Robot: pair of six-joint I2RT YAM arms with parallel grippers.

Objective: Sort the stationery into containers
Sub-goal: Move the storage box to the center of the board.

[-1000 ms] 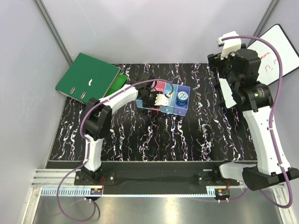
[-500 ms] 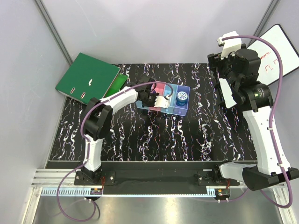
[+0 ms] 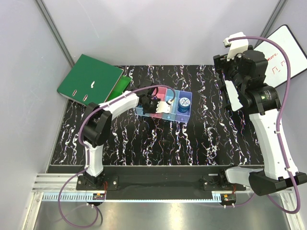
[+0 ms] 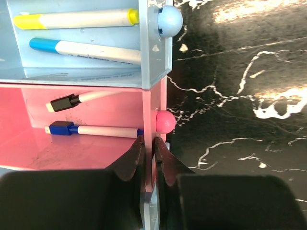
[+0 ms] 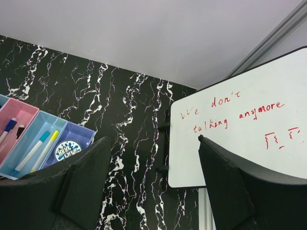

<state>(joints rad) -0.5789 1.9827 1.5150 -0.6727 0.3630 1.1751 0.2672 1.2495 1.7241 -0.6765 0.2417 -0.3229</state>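
- Grip: the left gripper [image 4: 147, 146] is clamped on the thin end wall of the pink bin [image 4: 86, 143], one finger inside and one outside, just below a pink knob [image 4: 165, 120].
- Idle tool: the right gripper [image 5: 154, 141] hangs high over the table's right side, jaws wide apart and holding nothing.
- Position: the row of four bins [image 3: 184, 116] lies mid-table on the black marbled table [image 3: 216, 134], near the green ring binder [image 3: 88, 79].
- Handling, judged: the translucent plastic looks light, smooth and slightly flexible. A pinch on one wall should drag the joined row as a unit, though off-centre, so the row may pivot or slip.
- Contents: the markers lie loose and would likely roll if the row tips.
- Left wrist view only: shows the clamp itself; both wrist views show a black-capped marker [image 4: 72, 101] and a blue-capped marker [image 4: 91, 129] in the pink bin, and two more in the light blue bin [image 4: 72, 72].
- Top view only: shows the whole row, with the arm hiding the grip.
- Right wrist and top views only: show the round blue tin [image 5: 67, 150] in the purple bin [image 5: 84, 136], and writing on the whiteboard [image 5: 240, 129].
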